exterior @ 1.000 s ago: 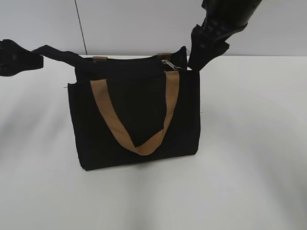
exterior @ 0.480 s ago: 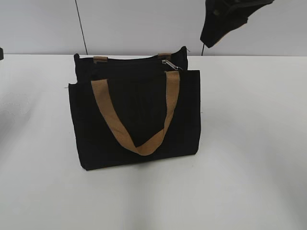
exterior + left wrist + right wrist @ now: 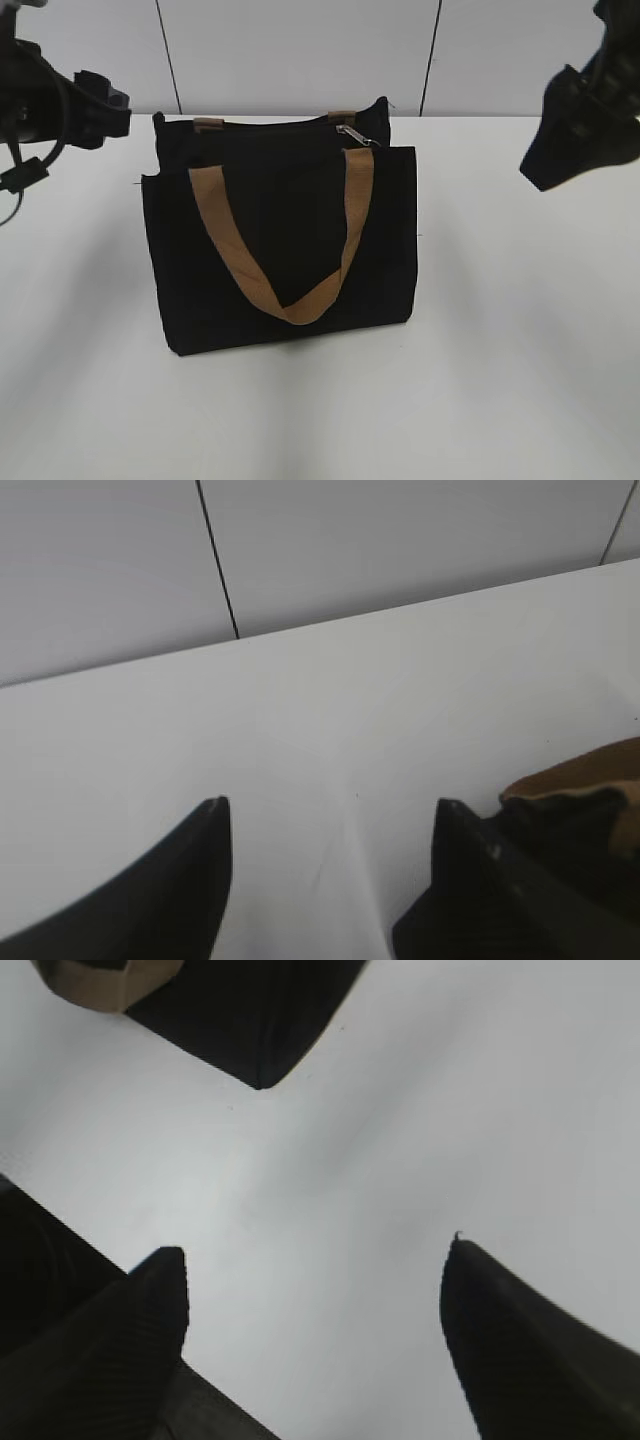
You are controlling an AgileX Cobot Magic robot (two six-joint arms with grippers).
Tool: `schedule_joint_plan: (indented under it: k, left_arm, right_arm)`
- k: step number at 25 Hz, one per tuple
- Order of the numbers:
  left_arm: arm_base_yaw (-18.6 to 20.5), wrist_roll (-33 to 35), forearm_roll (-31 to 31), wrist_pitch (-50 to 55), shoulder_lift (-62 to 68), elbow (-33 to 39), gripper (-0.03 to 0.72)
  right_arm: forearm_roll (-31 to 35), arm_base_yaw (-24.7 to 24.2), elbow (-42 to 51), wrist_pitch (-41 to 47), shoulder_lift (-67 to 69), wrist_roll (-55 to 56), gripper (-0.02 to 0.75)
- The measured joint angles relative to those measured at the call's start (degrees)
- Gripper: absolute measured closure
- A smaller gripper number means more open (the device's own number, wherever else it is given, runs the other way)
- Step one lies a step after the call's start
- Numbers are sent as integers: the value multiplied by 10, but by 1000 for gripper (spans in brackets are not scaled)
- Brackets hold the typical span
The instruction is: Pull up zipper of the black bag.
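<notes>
The black bag point(image 3: 280, 250) stands upright in the middle of the white table, one tan handle hanging down its front. The silver zipper pull point(image 3: 356, 135) lies at the right end of the top edge. My left gripper point(image 3: 105, 103) hovers left of the bag, apart from it. In the left wrist view it point(image 3: 330, 815) is open and empty, with a bag corner point(image 3: 580, 830) at the right. My right gripper point(image 3: 562, 150) hovers well right of the bag. In the right wrist view it point(image 3: 312, 1250) is open and empty, with a bag corner point(image 3: 250, 1015) at the top.
The white table point(image 3: 500, 380) ends at a grey panelled wall point(image 3: 300, 50) just behind the bag. Nothing else stands on the table.
A second ago my left gripper held the bag's left top corner stretched out and my right gripper was at the zipper pull. Both have let go and drawn away to the sides.
</notes>
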Motion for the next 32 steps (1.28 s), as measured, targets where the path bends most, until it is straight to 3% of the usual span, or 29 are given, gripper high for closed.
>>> schedule_joint_plan:
  k: [2,4,9,13,19,26,32]
  left_arm:
    - [-43,118,-90,87,5,-1,216]
    - [-69,275,-222,191,16,-6,216]
    - [-75,632,-598,296,-13,-32,216]
    - [-77,801,-782,350,-108,-54,205]
    - [-77,893,-871,482,-263,-47,158]
    - [-77,905,-897,546,-481,70,155]
    - [-77,918,-917,540,-646,127,155]
  right_arm:
    - [9,0,40,-16,-33,2,142]
    - [24,0,79,-31,-65,3,142]
    - [50,0,175,-56,-148,4,142]
    - [51,0,235,-47,-223,4,142]
    - [53,0,324,0,-369,24,142]
    - [49,0,447,9,-547,44,142]
    - [33,0,468,-13,-641,47,142]
